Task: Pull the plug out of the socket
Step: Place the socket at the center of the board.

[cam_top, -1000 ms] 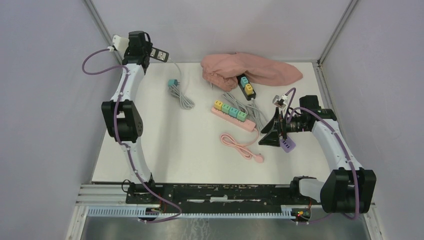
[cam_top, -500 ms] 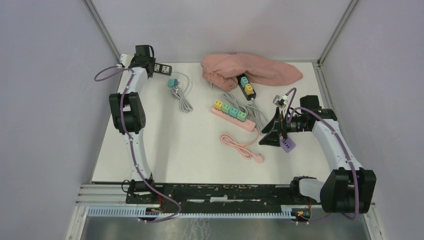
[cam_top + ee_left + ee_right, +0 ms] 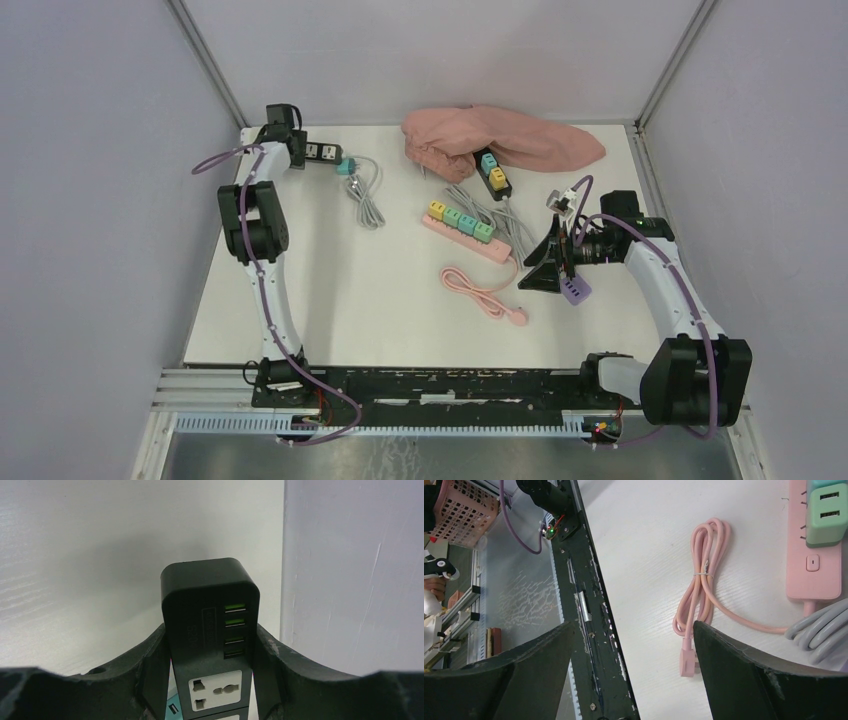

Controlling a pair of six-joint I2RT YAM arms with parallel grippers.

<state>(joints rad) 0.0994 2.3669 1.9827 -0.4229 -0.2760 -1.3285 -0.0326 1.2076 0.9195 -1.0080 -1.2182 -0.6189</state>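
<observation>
Left arm (image 3: 255,215) has swung down and to the right over the last second. The black socket block (image 3: 322,152) it carries was up in the far left corner, and now it's low by the worktop (image 3: 330,300) with its free end right at the teal plug (image 3: 345,167). From above I can't tell if the plug is touching the block, pushed in, or just beside it.

Left jaws are clenched on the block's two long sides. In the wrist view it stands between them, with four green slots toward the end and a white outlet below those. A bit of teal peeks out at the bottom edge there too. The plug sits at the far left of the worktop, with its grey cable (image 3: 367,200) bunched just on the near side of it.

Right arm (image 3: 655,270) hasn't budged. Right jaws are spread wide with nothing in them, on the right side of the worktop just beside a small purple adapter (image 3: 574,290). To their left there's a coiled pink cable (image 3: 485,295) and a pink power strip (image 3: 440,224) with a row of coloured adapters. A pink cloth (image 3: 520,140) lies at the far edge, with a second black strip (image 3: 492,175) at its near edge.
</observation>
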